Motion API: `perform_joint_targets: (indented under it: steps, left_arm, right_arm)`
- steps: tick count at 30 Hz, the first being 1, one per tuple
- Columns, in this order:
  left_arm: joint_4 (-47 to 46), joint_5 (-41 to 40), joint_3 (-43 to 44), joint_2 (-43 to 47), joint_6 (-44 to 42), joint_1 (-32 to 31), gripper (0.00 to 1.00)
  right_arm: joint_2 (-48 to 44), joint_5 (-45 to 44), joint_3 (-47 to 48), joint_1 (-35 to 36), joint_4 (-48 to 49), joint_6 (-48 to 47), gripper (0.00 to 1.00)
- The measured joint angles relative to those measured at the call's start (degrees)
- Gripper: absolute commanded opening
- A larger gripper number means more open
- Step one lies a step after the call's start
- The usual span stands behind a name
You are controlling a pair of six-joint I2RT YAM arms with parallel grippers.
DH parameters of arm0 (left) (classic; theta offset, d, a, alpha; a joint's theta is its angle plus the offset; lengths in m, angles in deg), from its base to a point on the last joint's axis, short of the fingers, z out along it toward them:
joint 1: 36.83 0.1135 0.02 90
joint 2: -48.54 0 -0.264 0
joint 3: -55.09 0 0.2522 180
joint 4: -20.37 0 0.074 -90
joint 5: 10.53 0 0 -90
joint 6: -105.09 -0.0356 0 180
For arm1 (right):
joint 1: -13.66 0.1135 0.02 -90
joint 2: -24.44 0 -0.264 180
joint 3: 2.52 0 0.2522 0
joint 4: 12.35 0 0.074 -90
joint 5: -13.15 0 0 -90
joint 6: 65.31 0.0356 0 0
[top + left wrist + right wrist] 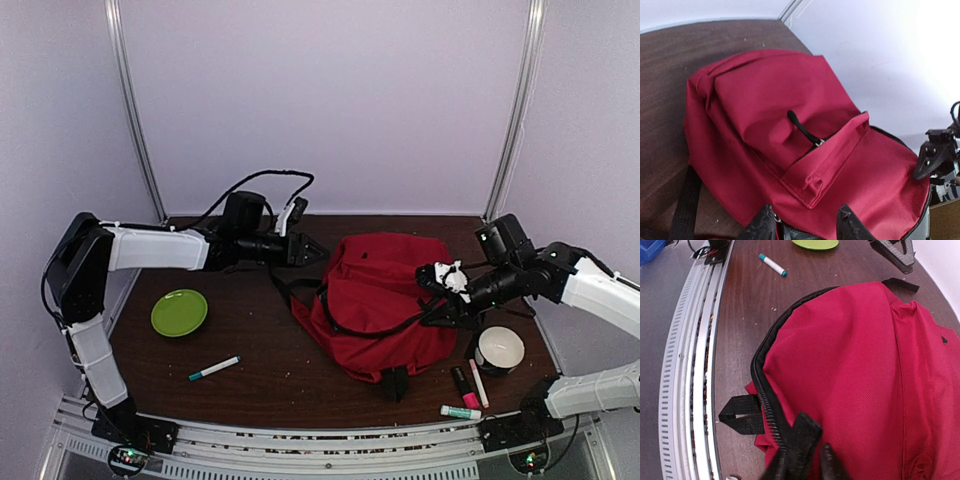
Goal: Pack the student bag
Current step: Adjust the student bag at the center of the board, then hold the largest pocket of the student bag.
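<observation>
Centrally on the bench [250, 340], a dark brown wood-grain surface flecked with pale specks, lies the student bag [380, 300], red, with its black strap [290, 290] trailing off its left side. Pale lilac walls [330, 100] enclose the bench behind and to both sides of the bag, with metal uprights [135, 110] at the rear corners. A ridged aluminium rail [330, 445] runs in front of the bag.

Well to the bag's left sits a green plate [179, 312], with a teal-capped marker [214, 369] nearer the rail. Just right of the bag stands a white cup [499, 349], with pink pens [470, 383] in front of it.

The left end effector [312, 250] hovers at the bag's far-left corner, released, jaws apart. The right end effector [815, 432] sits on the bag's right side and seems clenched on its zip edge, though the wrist view crops the fingers.
</observation>
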Motion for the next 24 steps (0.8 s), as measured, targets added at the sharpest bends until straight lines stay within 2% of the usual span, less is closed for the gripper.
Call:
perform_joint_targets:
  steps: [2, 6, 9, 12, 14, 16, 20, 24]
  left_arm:
    - [4.3, -0.6, -0.1, 0.6, -3.7, -0.8, 0.46]
    - [9.5, -3.4, -6.4, 5.9, -8.6, -3.9, 0.48]
    - [13.7, -7.4, -10.9, 11.6, -11.9, -6.9, 0.51]
    - [16.4, -12.6, -11.4, 15.5, -16.1, -11.4, 0.53]
    - [16.7, -15.1, -10.0, 16.3, -19.1, -15.7, 0.52]
    - [16.9, -17.2, -7.6, 15.8, -22.1, -20.5, 0.51]
    - [15.0, -22.1, -3.4, 13.3, -27.8, -28.1, 0.38]
    - [12.5, -26.4, -0.5, 8.4, -33.2, -34.1, 0.33]
  right_arm:
    - [0.4, -0.2, -1.5, 0.0, -1.0, -1.2, 0.5]
    - [1.7, -1.3, -1.6, 0.0, -6.5, -5.9, 0.59]
    - [1.2, -2.9, -1.5, -0.1, -11.6, -10.1, 0.61]
    - [-0.9, -4.7, -2.1, -0.3, -13.5, -12.3, 0.61]
    - [-1.8, -5.4, -2.6, -0.3, -13.9, -13.4, 0.54]
    - [-1.4, -5.7, -2.8, -0.3, -14.3, -14.3, 0.42]
    - [0.8, -5.9, -3.0, -0.4, -14.0, -14.7, 0.21]
    - [1.2, -4.3, -3.3, -1.4, -13.2, -14.5, 0.15]
